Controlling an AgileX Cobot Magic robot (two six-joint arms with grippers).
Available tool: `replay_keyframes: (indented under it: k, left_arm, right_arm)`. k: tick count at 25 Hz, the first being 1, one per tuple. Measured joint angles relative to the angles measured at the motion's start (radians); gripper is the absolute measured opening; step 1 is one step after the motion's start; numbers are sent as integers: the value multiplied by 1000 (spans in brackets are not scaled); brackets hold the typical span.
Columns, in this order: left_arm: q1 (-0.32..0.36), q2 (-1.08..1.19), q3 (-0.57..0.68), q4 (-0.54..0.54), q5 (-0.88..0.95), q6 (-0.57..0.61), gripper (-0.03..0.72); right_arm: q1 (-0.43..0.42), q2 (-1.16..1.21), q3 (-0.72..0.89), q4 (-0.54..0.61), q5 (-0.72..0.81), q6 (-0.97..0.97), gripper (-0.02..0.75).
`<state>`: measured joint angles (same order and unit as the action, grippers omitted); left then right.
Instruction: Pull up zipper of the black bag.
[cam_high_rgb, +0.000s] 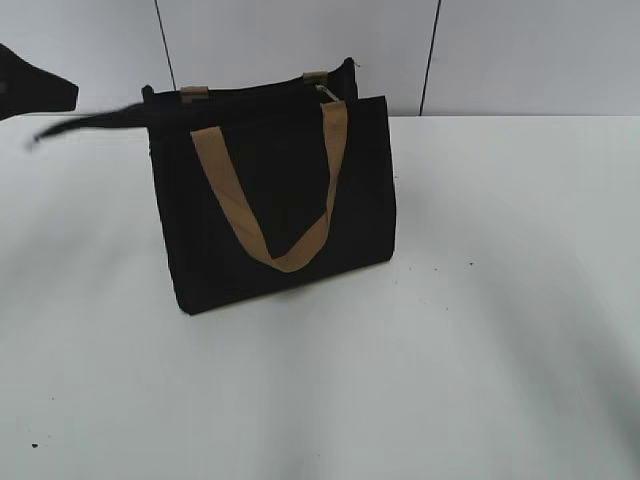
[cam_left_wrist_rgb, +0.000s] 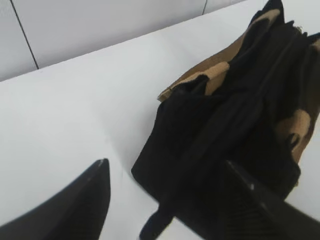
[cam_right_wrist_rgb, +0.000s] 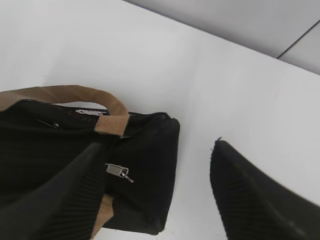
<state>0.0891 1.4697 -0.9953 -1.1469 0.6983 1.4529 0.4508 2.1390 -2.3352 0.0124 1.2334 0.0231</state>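
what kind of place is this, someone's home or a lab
Most likely a lab or test bench, not a home: a plain white table, bare pale wall panels with dark seams behind it, and only the black bag set out between the robot's grippers.

White table (cam_high_rgb: 500, 350), grey wall panels (cam_high_rgb: 300, 40)

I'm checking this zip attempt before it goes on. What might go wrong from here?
The zipper is tiny next to the right end effector, whose open fingers could miss the tab and pinch fabric. The left end effector is also open, gripping nothing, so the black bag might slide or tip when pulled.
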Motion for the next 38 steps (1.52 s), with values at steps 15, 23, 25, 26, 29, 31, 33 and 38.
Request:
replay_keyframes:
  k: [15, 23, 25, 26, 29, 31, 33, 38]
  left_arm:
    - [153, -165, 0, 498, -26, -701, 587]
    - [156, -178, 0, 1162, -16, -1333, 567]
    - [156, -185, 0, 1180, 21, -1375, 566]
    - [151, -195, 0, 1179, 38, -1382, 566]
    - [124, -275, 0, 1161, 53, -1383, 566]
    - [103, -346, 0, 1155, 60, -1383, 566]
    - [75, -419, 7, 1147, 66, -1383, 566]
    - [33, -585, 66, 1127, 157, -1383, 566]
  right_arm:
    - [-137, -169, 109, -56, -3, -44, 503]
    - [-201, -369, 356, -149, -4, -60, 503]
    - [-222, -435, 431, -148, -4, -60, 503]
    - [-237, -469, 481, -144, -4, -60, 503]
    - [-270, -600, 650, -119, -47, -60, 503]
    - [-277, -704, 771, -98, -102, -57, 503]
    - [-277, -799, 902, -64, -165, -50, 503]
    - [-277, -1011, 1185, -4, -251, -39, 503]
